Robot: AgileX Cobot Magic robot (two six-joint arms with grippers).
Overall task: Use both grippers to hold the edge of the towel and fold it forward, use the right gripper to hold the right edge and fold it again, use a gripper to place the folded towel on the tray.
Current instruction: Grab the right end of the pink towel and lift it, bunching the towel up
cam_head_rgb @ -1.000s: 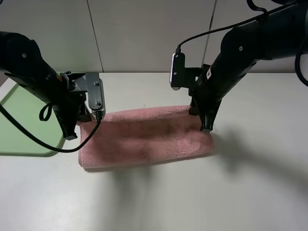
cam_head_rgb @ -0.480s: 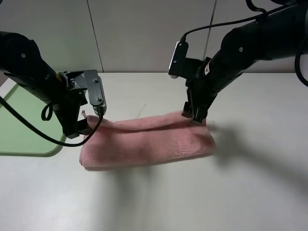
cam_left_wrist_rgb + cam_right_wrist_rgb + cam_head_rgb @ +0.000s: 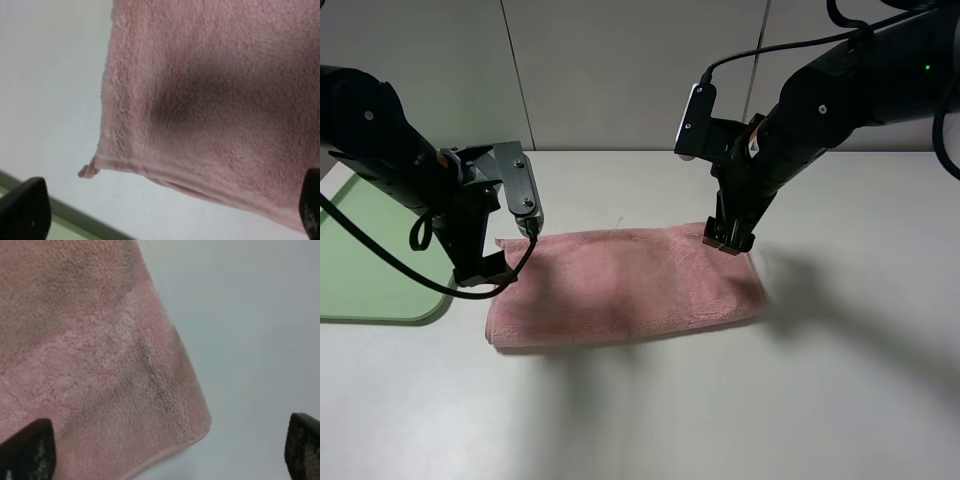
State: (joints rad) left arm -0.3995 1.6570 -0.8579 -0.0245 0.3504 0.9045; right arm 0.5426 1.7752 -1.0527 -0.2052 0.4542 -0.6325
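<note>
- Towel (image 3: 625, 287) lies folded once near the tray (image 3: 350, 250); left gripper (image 3: 485, 272) and right gripper (image 3: 728, 240) hover at its far corners.
- Left wrist: jaws wide, empty.
- Right wrist: same; second fold likely next, needing a pinch on its right edge (image 3: 758, 285).

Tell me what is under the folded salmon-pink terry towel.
The salmon-pink terry towel lies on the white tabletop, which shows around it; the light-green plastic tray sits beside it, not beneath. Its lower layer and the table below are covered.

Towel (image 3: 625, 285) salmon-pink, plain; tray (image 3: 350, 290) light green; table (image 3: 720, 400) white.
</note>
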